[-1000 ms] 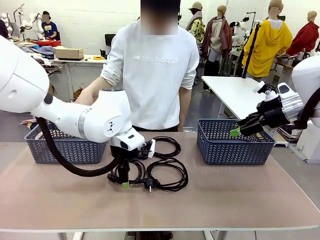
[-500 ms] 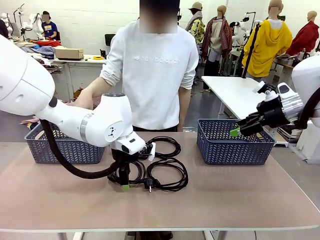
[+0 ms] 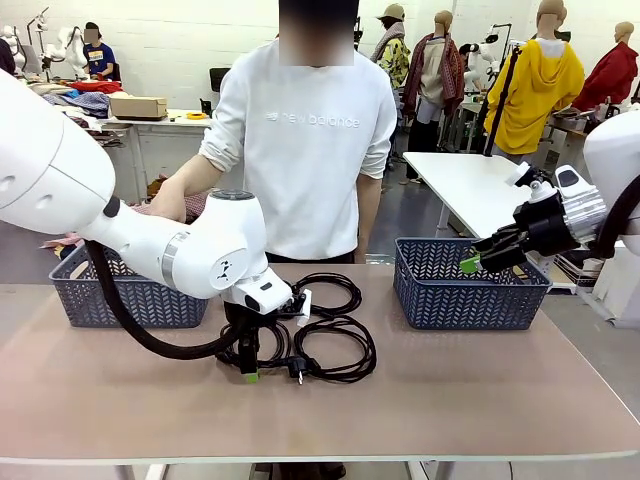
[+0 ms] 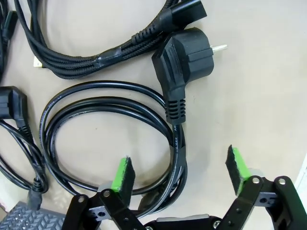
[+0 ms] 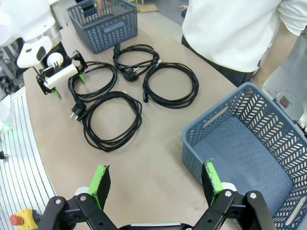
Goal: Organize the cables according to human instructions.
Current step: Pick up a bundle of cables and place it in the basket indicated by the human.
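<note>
Three cameras, one worktop (image 3: 480,390).
Front view faces the person (image 3: 310,150) across it; the left wrist camera looks down close on the cables (image 4: 174,110); the right wrist camera, higher, shares those cables and the right-hand basket (image 5: 288,139) with the front.

Cables (image 3: 335,322) lie mid-frame on the table (image 3: 480,400), between the left basket (image 3: 140,298) and the right basket (image 3: 470,295); a person (image 3: 310,150) stands behind them, upper centre.
</note>
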You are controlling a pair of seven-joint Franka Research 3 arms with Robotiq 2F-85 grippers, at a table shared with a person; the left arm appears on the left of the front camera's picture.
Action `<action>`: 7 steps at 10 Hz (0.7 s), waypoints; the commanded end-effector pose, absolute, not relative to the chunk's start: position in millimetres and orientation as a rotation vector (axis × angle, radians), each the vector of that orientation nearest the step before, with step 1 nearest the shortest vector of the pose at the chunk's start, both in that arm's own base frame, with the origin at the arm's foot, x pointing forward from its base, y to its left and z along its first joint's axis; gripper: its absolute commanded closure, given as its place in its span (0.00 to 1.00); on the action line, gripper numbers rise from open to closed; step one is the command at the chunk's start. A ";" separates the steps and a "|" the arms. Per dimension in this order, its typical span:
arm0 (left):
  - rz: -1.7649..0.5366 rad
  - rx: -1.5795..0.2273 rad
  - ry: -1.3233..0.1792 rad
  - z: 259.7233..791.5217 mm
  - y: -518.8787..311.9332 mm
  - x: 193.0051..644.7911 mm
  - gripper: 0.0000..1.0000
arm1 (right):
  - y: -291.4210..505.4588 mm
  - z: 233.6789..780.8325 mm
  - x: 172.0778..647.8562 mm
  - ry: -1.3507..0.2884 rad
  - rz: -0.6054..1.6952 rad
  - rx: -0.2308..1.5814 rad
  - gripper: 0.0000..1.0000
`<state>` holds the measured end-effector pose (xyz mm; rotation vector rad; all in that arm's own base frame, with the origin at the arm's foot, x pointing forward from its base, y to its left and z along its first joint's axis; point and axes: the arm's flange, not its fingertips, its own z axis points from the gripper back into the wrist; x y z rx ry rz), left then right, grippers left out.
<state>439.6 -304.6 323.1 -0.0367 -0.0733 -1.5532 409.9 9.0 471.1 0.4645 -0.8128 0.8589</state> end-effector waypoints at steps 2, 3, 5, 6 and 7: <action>-1.541 -0.002 -0.076 322.8 -308.7 443.1 0.38 | 8.7 470.3 414.9 -0.848 0.873 0.474 0.00; -1.541 -0.004 -0.075 322.9 -308.8 443.4 0.39 | 8.7 470.3 414.9 -0.848 0.873 0.474 0.00; -1.542 -0.009 -0.076 323.4 -309.1 443.6 0.59 | 8.7 470.3 414.9 -0.848 0.873 0.474 0.00; -1.542 -0.005 -0.074 323.8 -308.8 443.9 0.78 | 8.7 470.3 414.9 -0.848 0.873 0.474 0.00; -1.541 -0.005 -0.072 324.0 -308.1 444.3 0.79 | 8.7 470.3 414.9 -0.848 0.873 0.474 0.00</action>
